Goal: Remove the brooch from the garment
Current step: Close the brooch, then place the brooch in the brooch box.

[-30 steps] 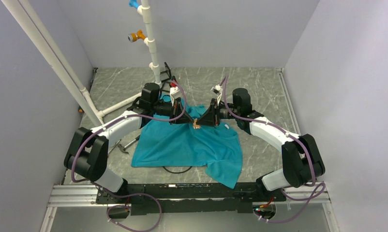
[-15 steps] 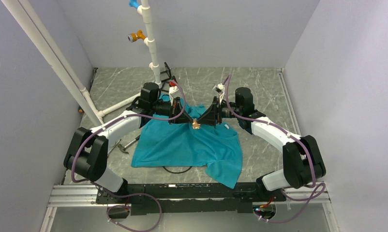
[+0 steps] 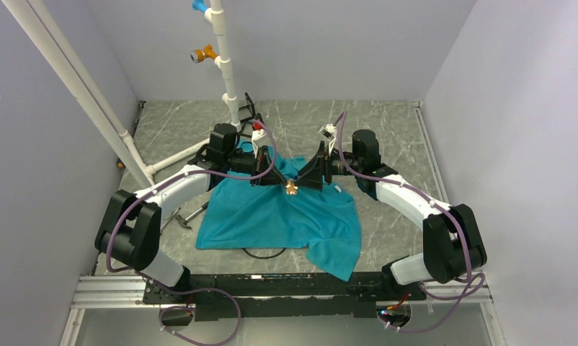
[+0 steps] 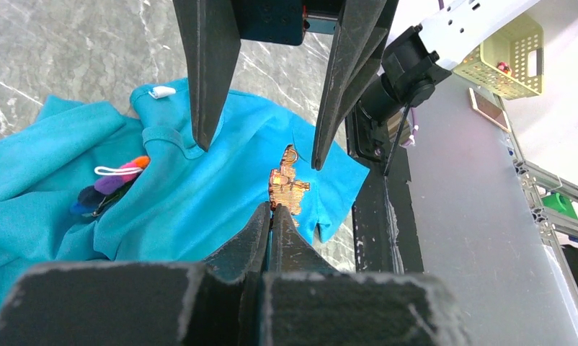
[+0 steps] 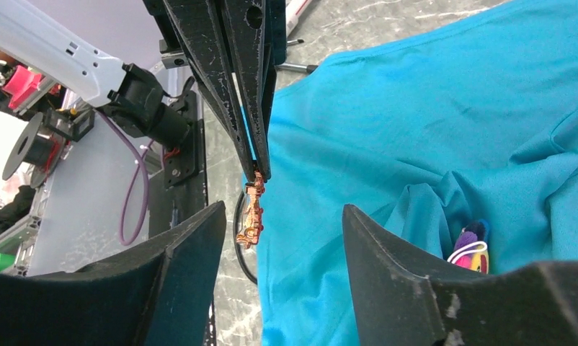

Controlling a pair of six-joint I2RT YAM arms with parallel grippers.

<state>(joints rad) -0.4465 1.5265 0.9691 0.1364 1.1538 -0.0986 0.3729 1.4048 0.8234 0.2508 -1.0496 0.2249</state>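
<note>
The teal garment (image 3: pixel 272 216) lies flat on the marble table. My left gripper (image 3: pixel 284 184) is shut on a small patterned orange piece (image 3: pixel 292 188) and holds it just above the cloth. This also shows in the left wrist view, gripper (image 4: pixel 272 209) and orange piece (image 4: pixel 287 189). My right gripper (image 3: pixel 302 180) is open, its fingers (image 5: pixel 192 238) on either side of the orange piece (image 5: pixel 253 216) without touching it. The multicoloured brooch (image 4: pixel 113 184) lies on the garment (image 4: pixel 199 202) near the collar. It is also in the right wrist view (image 5: pixel 471 244).
A white pipe stand (image 3: pixel 225 65) with blue and orange fittings rises at the back. A slanted white pipe (image 3: pixel 77 86) runs along the left. A metal tool (image 3: pixel 189 215) lies left of the garment. A black cable loop (image 3: pixel 264 252) sits at its front edge.
My right arm has drawn back slightly to the right. My left gripper stays shut on the orange piece, nearly still.
</note>
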